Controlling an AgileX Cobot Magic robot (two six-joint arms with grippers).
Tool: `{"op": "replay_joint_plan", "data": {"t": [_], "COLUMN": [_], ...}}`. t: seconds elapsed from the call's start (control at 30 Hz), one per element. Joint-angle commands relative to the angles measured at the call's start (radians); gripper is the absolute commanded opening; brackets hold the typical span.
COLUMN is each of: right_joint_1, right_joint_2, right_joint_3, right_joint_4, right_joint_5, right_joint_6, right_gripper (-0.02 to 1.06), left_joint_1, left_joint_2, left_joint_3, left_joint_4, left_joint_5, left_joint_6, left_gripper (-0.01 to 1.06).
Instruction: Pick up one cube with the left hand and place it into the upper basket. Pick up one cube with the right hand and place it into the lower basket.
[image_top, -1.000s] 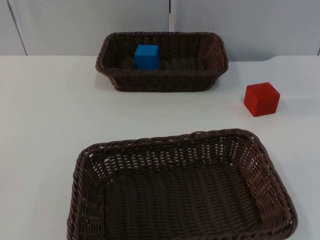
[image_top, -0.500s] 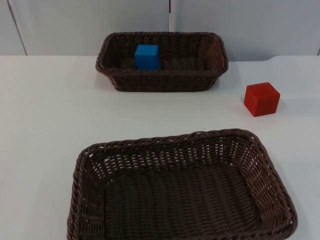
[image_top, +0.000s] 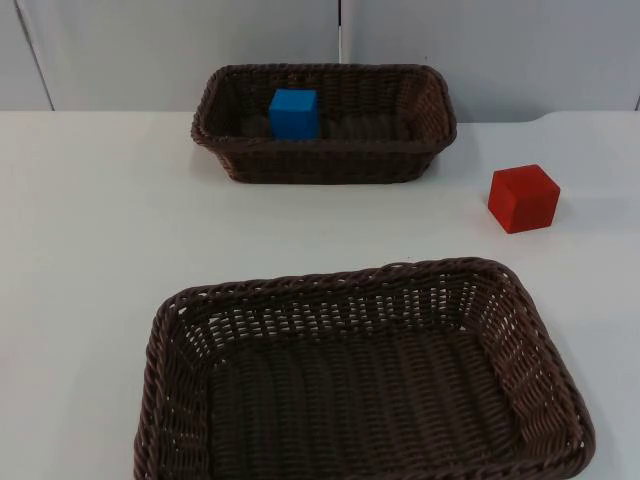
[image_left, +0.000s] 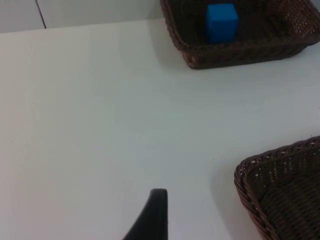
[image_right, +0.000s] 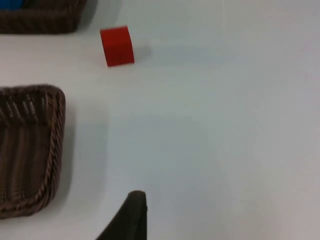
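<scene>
- We see the blue cube (image_top: 294, 113) inside the upper basket (image_top: 325, 163), toward its left end
- The red cube (image_top: 523, 198) sits on the table (image_top: 90, 230), right of and nearer than that basket, beyond the lower basket (image_top: 365, 280)
- We cannot tell either gripper's state from the one black fingertip (image_left: 151, 218) that each wrist view gives

Your top camera looks down and forward over the bench (image_top: 90, 220) to the grey wall (image_top: 180, 50), both wrist cameras ride high above bare bench, all three share the upper basket (image_top: 325, 160), lower basket (image_top: 170, 340)
</scene>
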Motion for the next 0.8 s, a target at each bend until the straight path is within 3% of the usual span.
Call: {"op": "replay_joint_plan", "data": {"t": [0.0,0.33,0.77], "right_joint_1": [-0.007,-0.007,-0.007], "right_joint_2": [0.055,0.246,0.295], "right_joint_3": [-0.010,-0.077,-0.094], "right_joint_4": [-0.008,-0.001,0.005], "right_joint_5": [-0.009,-0.008,-0.014], "right_joint_6": [0.000,0.000,-0.019], "right_gripper": [1.05,1.05,1.05], "left_joint_1": [0.003,0.003,0.003], "left_joint_2": [-0.006,-0.006,-0.006], "left_joint_3": [0.003,0.003,0.003], "left_joint_4": [-0.002,-0.007,-0.019], "left_joint_5": [-0.009,-0.007,-0.007], "left_joint_6": [-0.007,-0.007,-0.007], "left_gripper": [0.87,0.87,0.87]}}
